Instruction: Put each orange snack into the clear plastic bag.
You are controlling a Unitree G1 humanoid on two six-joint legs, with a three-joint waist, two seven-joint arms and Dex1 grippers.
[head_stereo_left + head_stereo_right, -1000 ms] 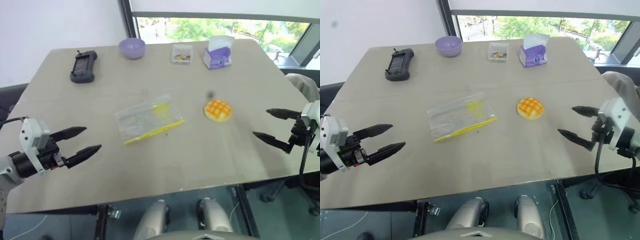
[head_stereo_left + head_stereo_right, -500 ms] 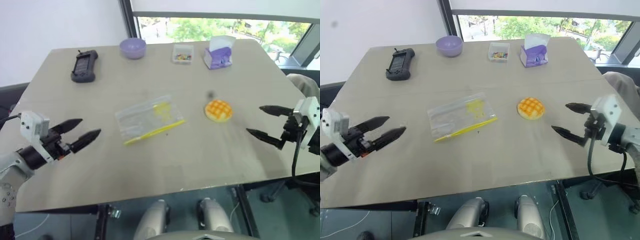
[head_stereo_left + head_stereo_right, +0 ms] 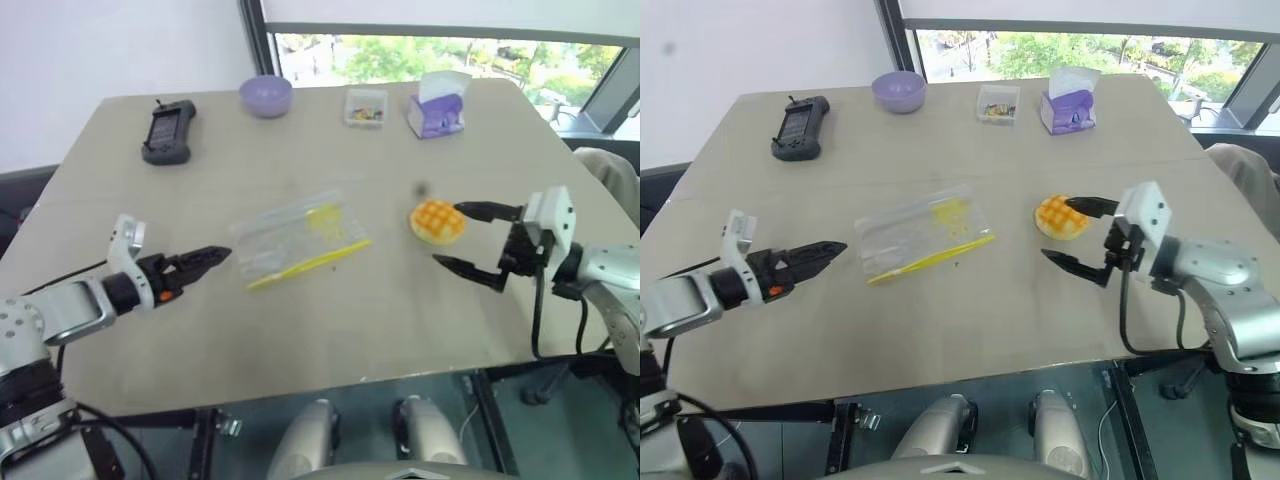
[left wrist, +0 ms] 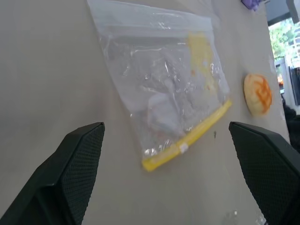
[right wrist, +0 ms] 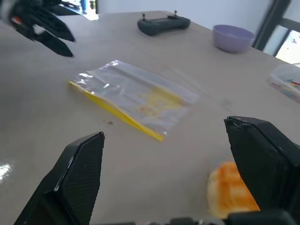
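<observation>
Desk [image 3: 330,330] carries everything. Clear plastic bag [image 3: 296,236] lies flat mid-desk, yellow seal toward the near edge. Orange snack [image 3: 436,219] sits nearer the right edge. Left gripper [image 3: 205,263] gapes beside the bag; right gripper [image 3: 465,240] spread wide, empty, just beside the snack.

Setting: office or lab room | Evidence: beige tabletop [image 3: 330,310], window [image 3: 440,55] onto trees, handheld controller [image 3: 167,131], tissue box [image 3: 436,105]
</observation>
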